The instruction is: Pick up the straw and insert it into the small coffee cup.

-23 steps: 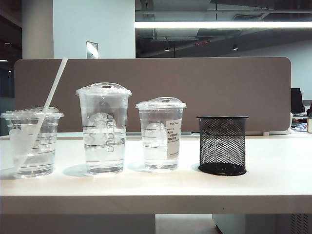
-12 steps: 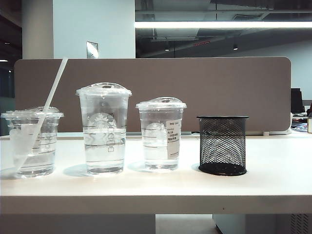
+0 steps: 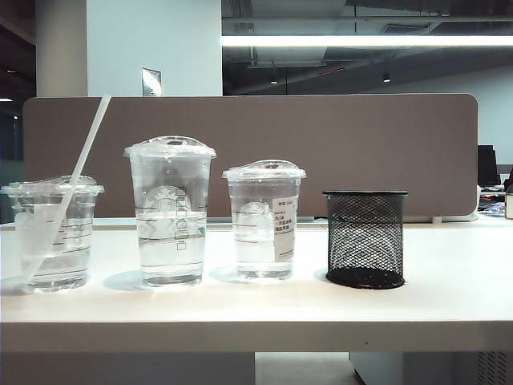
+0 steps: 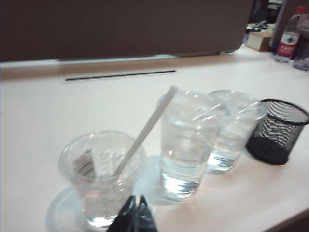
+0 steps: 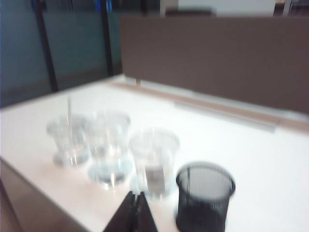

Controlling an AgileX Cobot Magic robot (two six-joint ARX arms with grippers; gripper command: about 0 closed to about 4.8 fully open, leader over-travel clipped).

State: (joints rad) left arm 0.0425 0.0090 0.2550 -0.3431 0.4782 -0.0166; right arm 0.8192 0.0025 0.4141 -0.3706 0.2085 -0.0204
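The straw [image 3: 80, 164] is long and white. It stands slanted in the small coffee cup [image 3: 54, 241], the squat clear lidded cup at the far left of the table, with its top leaning right. No gripper shows in the exterior view. In the left wrist view my left gripper [image 4: 137, 197] is shut and empty, set back on the near side of the small coffee cup [image 4: 104, 183] and straw [image 4: 145, 133]. In the right wrist view my right gripper [image 5: 136, 192] is shut and empty, well back from the row of cups, with the straw [image 5: 69, 108] far off.
A tall clear cup [image 3: 170, 216] and a mid-height clear cup with a white sticker [image 3: 263, 224] stand right of the small cup. A black mesh holder [image 3: 365, 239] ends the row. A brown partition [image 3: 321, 144] runs behind the white table [image 3: 449, 297]. A water bottle [image 4: 288, 36] stands far back.
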